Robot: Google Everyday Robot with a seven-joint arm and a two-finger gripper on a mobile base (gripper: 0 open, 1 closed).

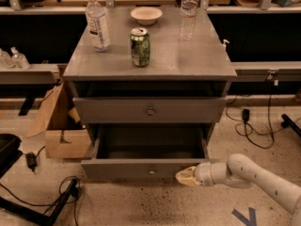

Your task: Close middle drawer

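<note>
The middle drawer point(127, 169) of the grey cabinet is pulled far out, its deep box empty, with a small round knob point(151, 171) at the centre of its front. My gripper point(184, 176), cream-tipped on a white arm coming in from the lower right, is at the right part of that drawer front, touching it or just short of it. Its fingers look shut and hold nothing. The drawer above point(150, 110) stands nearly closed. Anything below the open drawer is hidden.
On the cabinet top point(188, 60) stand a green can point(140, 46), two plastic bottles point(98, 21) point(189, 12) and a white bowl point(146, 15). A cardboard box point(61, 126) sits at the cabinet's left. Cables point(254, 126) lie on the floor at both sides.
</note>
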